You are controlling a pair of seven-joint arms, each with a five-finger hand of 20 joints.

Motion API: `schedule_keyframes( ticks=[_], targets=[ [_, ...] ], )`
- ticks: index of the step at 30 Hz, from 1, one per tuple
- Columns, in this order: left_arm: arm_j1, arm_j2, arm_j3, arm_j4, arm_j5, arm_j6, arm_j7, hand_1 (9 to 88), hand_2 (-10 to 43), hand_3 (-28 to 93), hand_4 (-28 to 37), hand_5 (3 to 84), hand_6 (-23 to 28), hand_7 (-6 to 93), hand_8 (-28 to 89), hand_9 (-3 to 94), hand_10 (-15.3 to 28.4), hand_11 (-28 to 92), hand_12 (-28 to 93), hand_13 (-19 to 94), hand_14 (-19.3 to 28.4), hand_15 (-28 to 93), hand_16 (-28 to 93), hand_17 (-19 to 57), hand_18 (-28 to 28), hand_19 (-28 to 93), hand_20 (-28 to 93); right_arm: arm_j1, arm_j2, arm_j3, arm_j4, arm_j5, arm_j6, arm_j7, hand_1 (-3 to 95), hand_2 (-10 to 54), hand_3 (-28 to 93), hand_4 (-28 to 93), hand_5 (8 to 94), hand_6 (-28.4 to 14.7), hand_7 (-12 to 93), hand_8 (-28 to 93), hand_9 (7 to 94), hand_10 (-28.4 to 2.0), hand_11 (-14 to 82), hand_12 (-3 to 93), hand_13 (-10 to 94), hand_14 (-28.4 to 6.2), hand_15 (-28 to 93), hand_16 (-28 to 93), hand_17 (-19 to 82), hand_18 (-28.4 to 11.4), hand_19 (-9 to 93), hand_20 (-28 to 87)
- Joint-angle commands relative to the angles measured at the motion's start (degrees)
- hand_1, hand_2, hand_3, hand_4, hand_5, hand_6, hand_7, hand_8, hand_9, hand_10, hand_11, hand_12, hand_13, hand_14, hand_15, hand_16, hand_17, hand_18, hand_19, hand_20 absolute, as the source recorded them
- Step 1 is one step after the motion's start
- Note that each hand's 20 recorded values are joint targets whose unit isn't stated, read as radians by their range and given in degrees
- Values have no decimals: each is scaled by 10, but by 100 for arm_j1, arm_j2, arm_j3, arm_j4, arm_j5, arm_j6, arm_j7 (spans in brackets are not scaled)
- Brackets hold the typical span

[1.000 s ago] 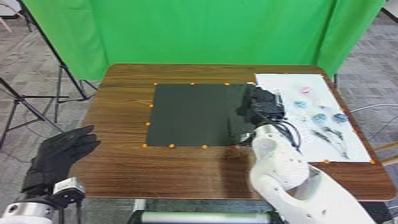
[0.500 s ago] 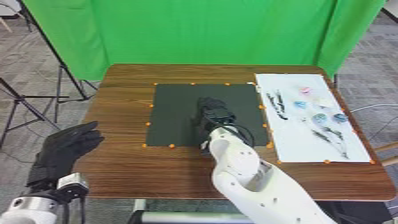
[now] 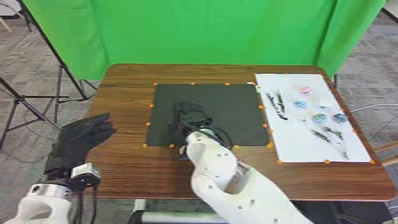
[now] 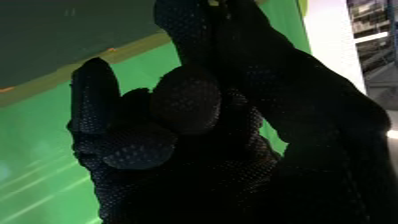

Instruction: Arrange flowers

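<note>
In the head view my right hand (image 3: 192, 116) is over the lower left part of the black sheet (image 3: 235, 105). My right hand (image 4: 195, 150) has its fingers bent inward in the right wrist view, its longer tips close together at the frame's edge; nothing can be made out between them. My left hand (image 3: 82, 134) is over the table's left edge, its fingers relaxed. On the white sheet (image 3: 293, 150) lie a pink flower head (image 3: 306, 90), a blue one (image 3: 300, 104), a darker blue one (image 3: 339, 118), dark stems (image 3: 278, 104) and more stems (image 3: 330, 138).
Small orange markers (image 3: 171, 146) line the sheets' edges on the brown table (image 3: 124, 100). A green curtain (image 3: 213, 30) hangs behind it. Black stand legs (image 3: 55, 100) are on the floor at the left.
My right hand has moved left from beside the white sheet across the black sheet, uncovering the dark stems. My left hand has shifted slightly right and up in the head view.
</note>
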Motion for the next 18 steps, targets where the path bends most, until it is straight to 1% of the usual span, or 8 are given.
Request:
schedule_keyframes(
  ticks=[1,2,3,8,11,13,16,18],
  targets=[
    [42,59,-5,-32,23,-36,-15,303,58,790,-105,506,159,149,-84,424,229,411,107,307,284,627,-123,-67,227,619,167,-475,-416,337,291,-535,-347,-28,504,-95,793,-214,879,-56,268,209,826,-134,660,293,772,-130,817,298,329,-284,932,155],
    [29,53,5,-11,26,-49,-6,303,58,790,-105,507,159,149,-84,424,229,411,107,307,284,627,-123,-67,227,619,167,-501,-428,360,294,-510,-414,-2,504,-95,792,-214,879,-55,268,208,827,-134,661,293,772,-130,817,298,329,-284,932,155],
    [72,57,-8,-16,11,-46,25,303,58,790,-104,507,159,149,-84,424,229,411,107,307,284,627,-124,-67,227,619,167,-539,-416,339,266,-485,-415,52,504,-95,792,-214,879,-54,269,207,827,-133,661,293,773,-129,817,298,329,-284,932,155],
    [38,29,-5,0,31,-73,5,303,57,792,-103,507,159,149,-84,425,230,411,107,306,284,627,-124,-67,227,619,166,-754,-527,433,240,-582,-569,-22,502,-95,783,-215,877,-53,274,201,827,-133,662,294,772,-131,816,298,329,-284,932,155],
    [-41,95,78,24,-6,-33,81,303,57,793,-102,507,160,149,-83,424,229,411,107,306,284,627,-123,-67,227,619,166,-832,-565,443,218,-663,-559,-135,497,-95,775,-220,879,-55,273,193,826,-132,662,296,769,-132,816,299,327,-284,932,155],
    [-88,123,124,32,-8,-31,80,303,57,793,-103,507,160,148,-83,424,229,410,106,306,284,626,-123,-67,227,619,166,-854,-618,487,217,-674,-645,-175,493,-95,757,-227,877,-50,279,190,825,-133,662,296,768,-133,816,299,325,-284,932,153],
    [-126,143,159,38,10,-27,61,304,57,793,-104,507,159,148,-83,424,229,411,106,307,284,626,-123,-68,227,619,166,-818,-668,532,279,-690,-600,-189,476,-95,746,-231,872,-47,286,183,821,-136,661,299,764,-135,815,300,318,-284,931,150],
    [-92,163,181,24,-13,27,93,304,57,794,-104,507,160,148,-83,423,229,411,106,307,284,626,-123,-67,227,619,166,-795,-698,576,315,-689,-603,-214,462,-95,744,-234,870,-45,288,177,819,-136,661,300,763,-136,815,300,316,-284,931,147]
  ],
)
